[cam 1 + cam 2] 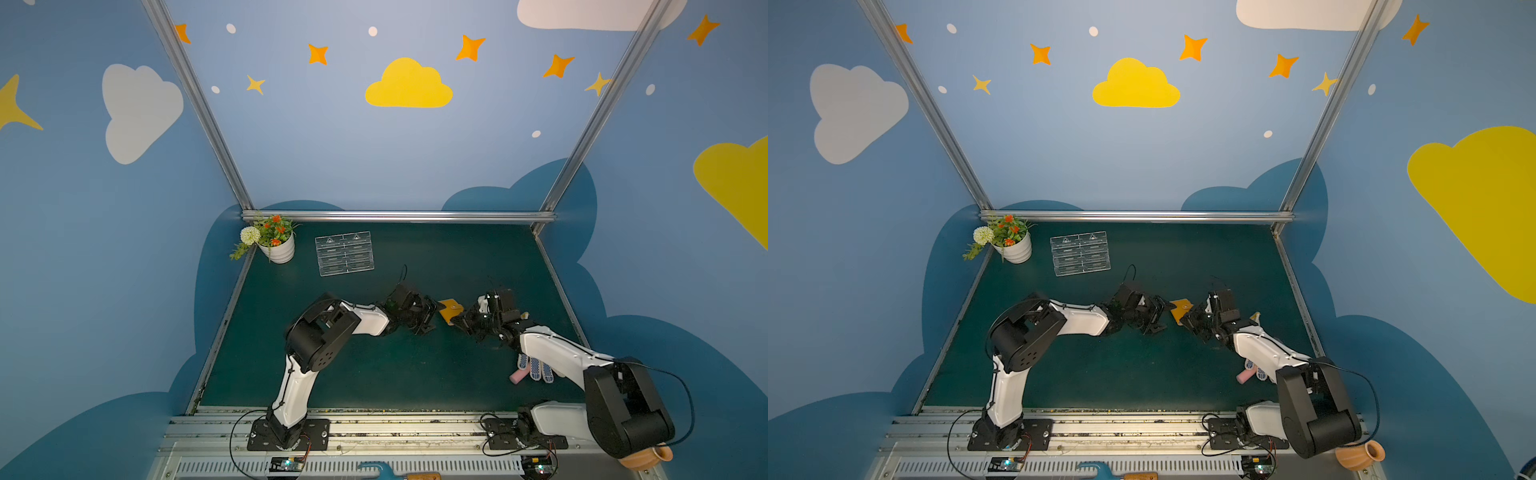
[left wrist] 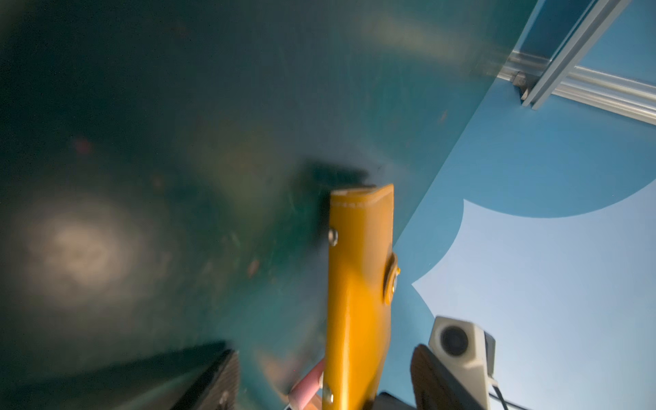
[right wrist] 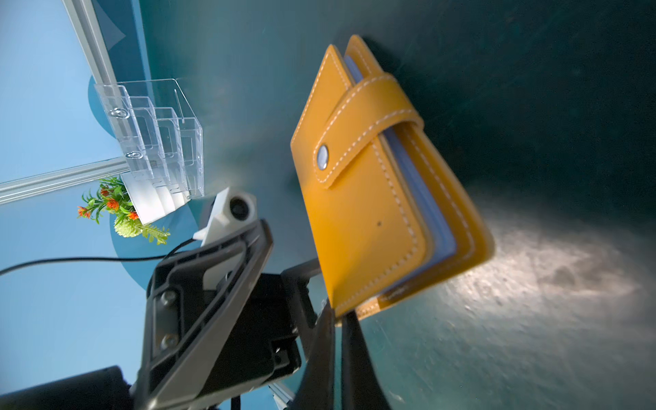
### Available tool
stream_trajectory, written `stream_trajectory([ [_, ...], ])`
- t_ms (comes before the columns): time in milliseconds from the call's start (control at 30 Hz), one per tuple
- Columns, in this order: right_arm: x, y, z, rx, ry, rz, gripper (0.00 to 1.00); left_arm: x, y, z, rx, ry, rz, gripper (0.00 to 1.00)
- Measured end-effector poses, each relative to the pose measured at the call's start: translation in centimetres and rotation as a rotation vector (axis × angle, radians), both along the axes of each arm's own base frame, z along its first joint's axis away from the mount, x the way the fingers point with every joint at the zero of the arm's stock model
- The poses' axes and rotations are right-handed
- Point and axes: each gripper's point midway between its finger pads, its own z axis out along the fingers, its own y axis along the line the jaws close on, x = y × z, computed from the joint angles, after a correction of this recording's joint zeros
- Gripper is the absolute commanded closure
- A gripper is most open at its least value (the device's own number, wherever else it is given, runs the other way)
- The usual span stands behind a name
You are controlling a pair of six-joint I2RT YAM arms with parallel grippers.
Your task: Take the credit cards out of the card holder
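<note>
along the near edge, a metal rail (image 1: pixel 374 428) carries both arm bases. a blue-handled tool (image 1: pixel 374 469) lies in front of it, and a terracotta pot (image 1: pixel 644 457) sits at its right end. a dotted glove (image 1: pixel 536 368) and a pink block (image 1: pixel 519 376) lie on the green table (image 1: pixel 374 365), partly under the right arm.

near the middle of the table, the orange card holder (image 1: pixel 451 309) stands on edge between the two grippers. the right gripper (image 3: pixel 339 319) is clenched on its lower corner. its snap tab (image 3: pixel 358 120) is fastened across the covers, and pale blue sleeve pages (image 3: pixel 426 198) show between them. i cannot tell whether it touches the table.

the left gripper (image 1: pixel 432 316) faces it from the left with its jaws released. in the left wrist view its pads (image 2: pixel 222 376) stand apart on either side of the holder, and neither touches it.

a clear acrylic stand (image 1: pixel 345 253) sits far left, and a white flower pot (image 1: pixel 278 247) sits in the far left corner.
</note>
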Motion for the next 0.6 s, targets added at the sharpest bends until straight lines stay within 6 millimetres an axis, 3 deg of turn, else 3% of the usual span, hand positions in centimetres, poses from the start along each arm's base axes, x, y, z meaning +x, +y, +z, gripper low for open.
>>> stream_trajectory([
  [333, -1.0, 0.9, -0.8, 0.05, 0.025, -0.002, 1.0, 2.0, -0.7, -0.9, -0.013, -0.013, 0.032, 0.58],
  [600, -1.1, 1.5, -0.9, 0.094, 0.028, -0.003, 1.0, 2.4, -0.7, -1.3, -0.013, -0.022, 0.036, 0.72],
])
